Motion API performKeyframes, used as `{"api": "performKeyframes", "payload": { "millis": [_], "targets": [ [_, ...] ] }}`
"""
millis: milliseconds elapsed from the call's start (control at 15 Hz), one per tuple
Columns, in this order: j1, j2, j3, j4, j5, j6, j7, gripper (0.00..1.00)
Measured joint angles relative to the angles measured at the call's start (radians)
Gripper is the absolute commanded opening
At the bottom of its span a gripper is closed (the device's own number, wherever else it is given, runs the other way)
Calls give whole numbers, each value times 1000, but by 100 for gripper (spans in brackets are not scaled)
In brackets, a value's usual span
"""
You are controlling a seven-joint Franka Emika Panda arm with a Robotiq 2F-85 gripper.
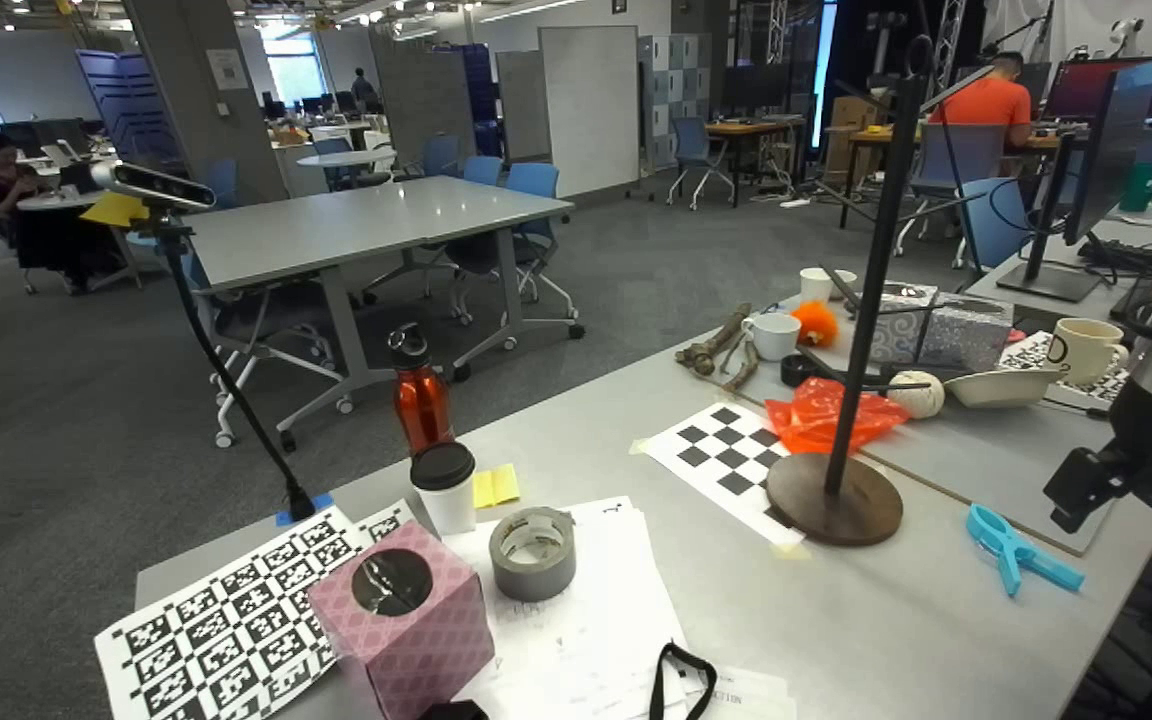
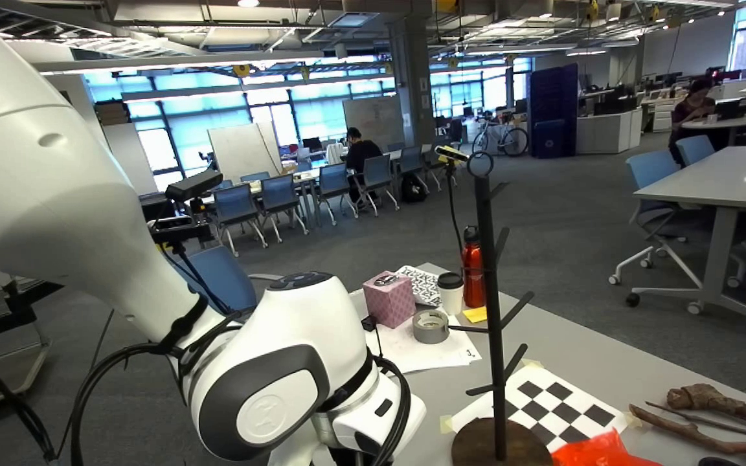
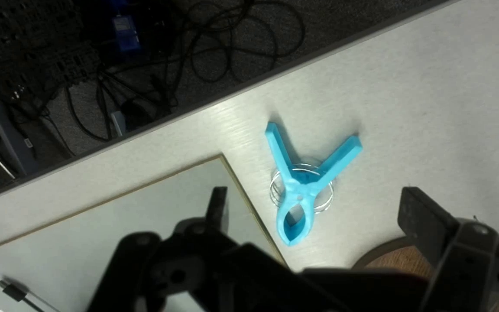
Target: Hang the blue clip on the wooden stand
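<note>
While the gripper [image 3: 314, 197] is hanging over the worktop [image 1: 886, 620], its fingers [image 3: 429, 225] parted wide and grasping nothing, the blue spring clip [image 3: 299, 188] is lying below on that surface, its handles splaying roughly toward the edge. A lopsided descent could be pushing the clip over that edge; fingers closing across the splayed handles could be twisting it or springing it away. In the wrist view one finger is appearing close to the round base [image 3: 396, 260] of the wooden stand [image 1: 865, 330], so a low reach could be scraping it. Because the pole [image 2: 490, 285] is rising thin and tall, a crooked carry could be tipping it, and a clip perching on a slanting peg [image 2: 517, 310] could be slipping off.

Around the stand, the worktop is carrying a checkerboard sheet [image 1: 726, 455], a red-orange plastic bag [image 1: 811, 415], a duct tape roll [image 1: 533, 582], a pink tissue box [image 1: 436, 640], a lidded paper cup [image 1: 448, 505] and a red bottle [image 1: 423, 405]. Beyond, grey carpet [image 1: 626, 270] is stretching past a conference table [image 1: 366, 220] and blue chairs [image 1: 533, 182], a person in an orange shirt [image 1: 978, 103] is sitting turned away, and a bicycle [image 2: 501, 137] is standing.
</note>
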Motion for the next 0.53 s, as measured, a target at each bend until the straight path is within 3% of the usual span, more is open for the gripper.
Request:
{"api": "performKeyframes", "payload": {
  "millis": [267, 533],
  "targets": [
    [3, 60, -20, 17, 53, 79, -71, 100],
    [5, 139, -2, 36, 234, 137, -234, 100]
  ]
}}
